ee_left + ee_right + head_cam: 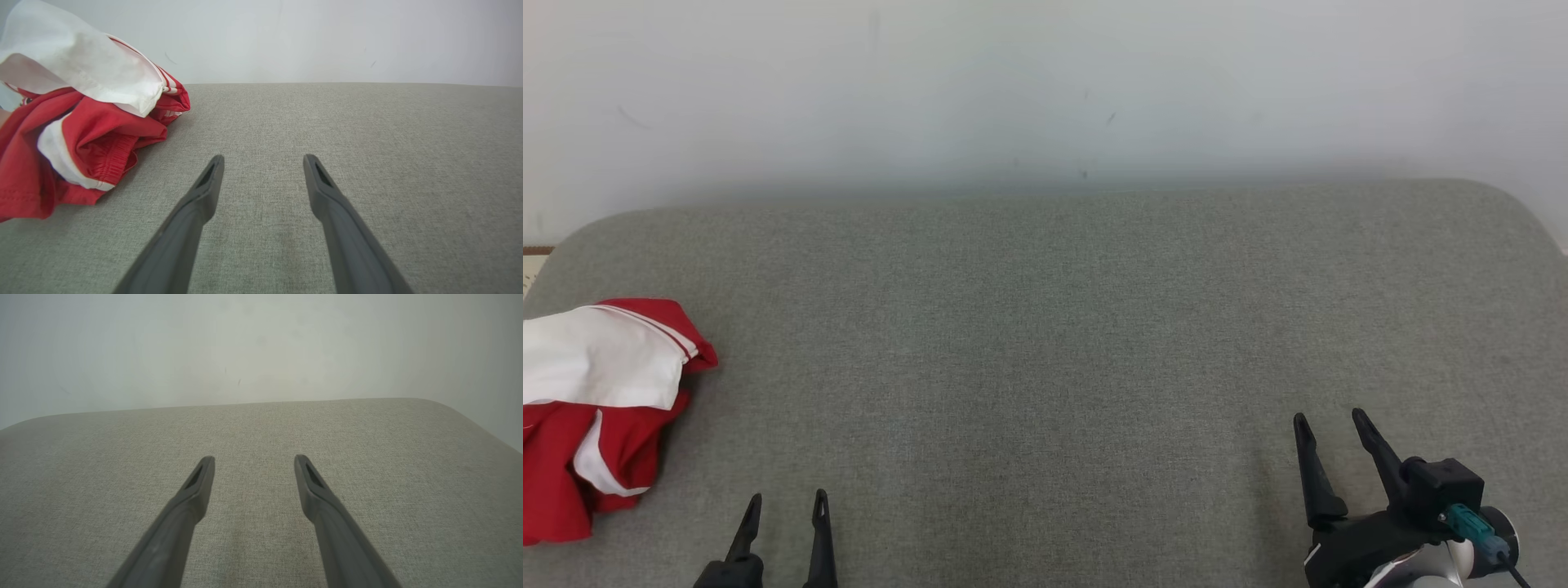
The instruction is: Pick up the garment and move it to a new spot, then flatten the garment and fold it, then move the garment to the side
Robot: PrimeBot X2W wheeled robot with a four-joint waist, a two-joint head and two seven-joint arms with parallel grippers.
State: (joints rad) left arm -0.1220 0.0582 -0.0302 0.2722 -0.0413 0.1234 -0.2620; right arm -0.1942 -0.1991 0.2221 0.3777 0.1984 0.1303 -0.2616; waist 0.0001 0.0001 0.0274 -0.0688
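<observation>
Red and white cloth, the garment, lies bunched in a heap at the far left of the head view, cut off by that picture's left edge. From what I can see, the heap's long axis runs from the far side toward the near side, leaning slightly left as it comes toward me. A white panel drapes over the far end, edged with thin red and white stripes. Below it sit red folds with a white band tucked between them. One red corner pokes out to the right, toward the middle of the cushion. In the left wrist view, a gathered red hem faces my left gripper, and the folds pile higher on the far side. I cannot tell which end is the garment's top or bottom.

My left gripper hangs low at the near edge, just right of the heap and apart from it. Its two dark fingers are spread with nothing between them. My right gripper sits well apart on the other side, at the lower right. Its fingers are also parted and empty, and tilted a little to the left. A teal connector plugs into the black block behind it.

Everything rests on a broad grey-green woven cushion with rounded far corners. Its weave is even and flat across the middle. Behind it rises a plain pale wall with a few faint dark scuffs. A thin brownish sliver shows past the cushion's far left corner, too small to identify.
</observation>
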